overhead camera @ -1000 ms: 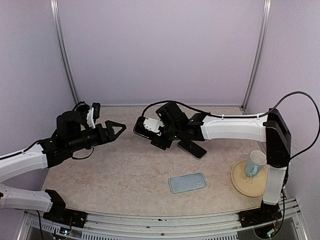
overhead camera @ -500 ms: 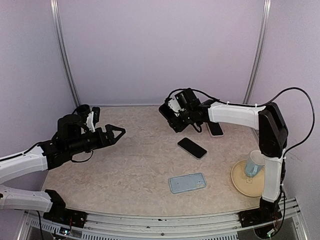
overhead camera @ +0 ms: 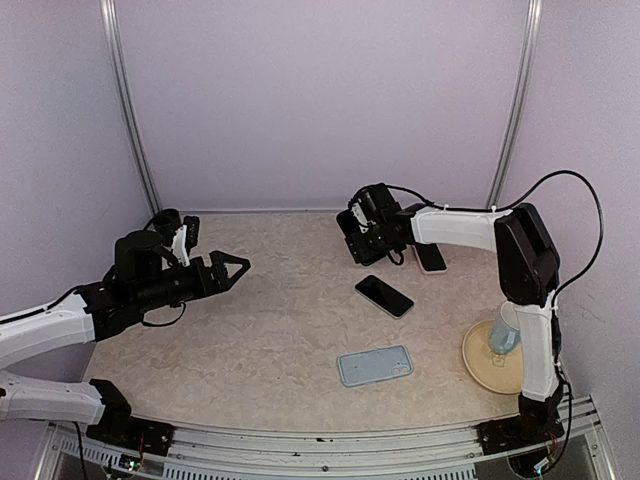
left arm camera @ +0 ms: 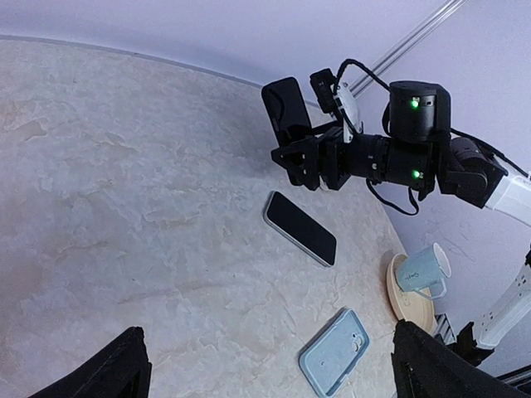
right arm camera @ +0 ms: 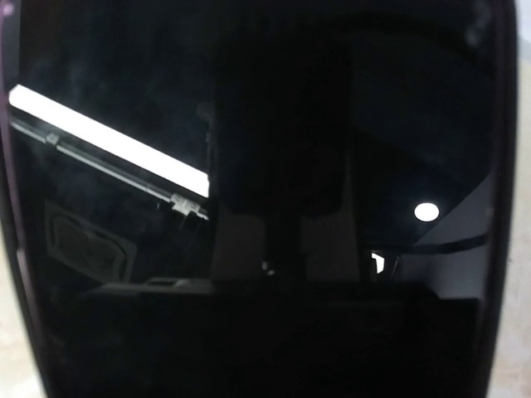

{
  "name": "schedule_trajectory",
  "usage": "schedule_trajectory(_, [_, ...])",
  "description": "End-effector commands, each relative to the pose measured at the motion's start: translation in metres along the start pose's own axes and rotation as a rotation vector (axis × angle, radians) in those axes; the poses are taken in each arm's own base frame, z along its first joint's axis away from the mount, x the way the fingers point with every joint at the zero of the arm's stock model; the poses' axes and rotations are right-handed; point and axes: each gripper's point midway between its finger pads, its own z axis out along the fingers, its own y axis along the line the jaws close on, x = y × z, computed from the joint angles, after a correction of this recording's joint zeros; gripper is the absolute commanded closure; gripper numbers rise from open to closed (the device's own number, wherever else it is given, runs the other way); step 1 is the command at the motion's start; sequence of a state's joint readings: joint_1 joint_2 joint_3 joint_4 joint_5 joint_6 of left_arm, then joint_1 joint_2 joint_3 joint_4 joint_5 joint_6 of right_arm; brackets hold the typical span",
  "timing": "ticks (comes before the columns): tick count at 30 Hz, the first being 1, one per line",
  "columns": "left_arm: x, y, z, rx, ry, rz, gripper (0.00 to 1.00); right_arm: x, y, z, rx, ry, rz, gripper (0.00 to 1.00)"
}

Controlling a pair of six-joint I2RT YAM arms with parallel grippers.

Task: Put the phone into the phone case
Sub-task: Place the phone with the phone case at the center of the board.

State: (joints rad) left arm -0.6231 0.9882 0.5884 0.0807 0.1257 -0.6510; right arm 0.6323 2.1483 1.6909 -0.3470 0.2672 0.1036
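A light blue phone case (overhead camera: 375, 365) lies open side up near the table's front; it also shows in the left wrist view (left arm camera: 336, 362). A black phone (overhead camera: 384, 296) lies flat mid-table, screen up (left arm camera: 300, 228). My right gripper (overhead camera: 358, 232) hovers at the back of the table, shut on a second black phone (left arm camera: 284, 108) that stands up from its tips. That phone's glossy screen (right arm camera: 265, 199) fills the right wrist view and hides the fingers. My left gripper (overhead camera: 238, 265) is open and empty above the table's left side (left arm camera: 270, 365).
A third black phone (overhead camera: 431, 257) lies flat under the right forearm. A pale blue cup (overhead camera: 510, 325) stands on a beige plate (overhead camera: 480, 372) at the right front. Metal posts rise at both back corners.
My right gripper has swung from the table's middle to the back right with the phone in it, uncovering the third phone. The left arm has barely moved.
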Motion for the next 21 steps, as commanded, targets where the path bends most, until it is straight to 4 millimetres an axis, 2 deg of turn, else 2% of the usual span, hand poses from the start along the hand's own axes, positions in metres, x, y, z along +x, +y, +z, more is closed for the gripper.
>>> schedule_trajectory(1, [0.001, 0.003, -0.002, -0.002, -0.008, -0.007, 0.01, -0.033, -0.026, 0.004, 0.051, -0.100, 0.131, 0.53])
schedule_trajectory(15, [0.000, 0.003, 0.000, -0.006, -0.005, -0.007, 0.01, -0.015, -0.056, 0.043, 0.078, -0.066, 0.287, 0.51])
schedule_trajectory(21, [-0.001, 0.004, -0.001, -0.012, -0.009, -0.009, 0.01, -0.011, -0.059, 0.051, 0.078, -0.059, 0.326, 0.50])
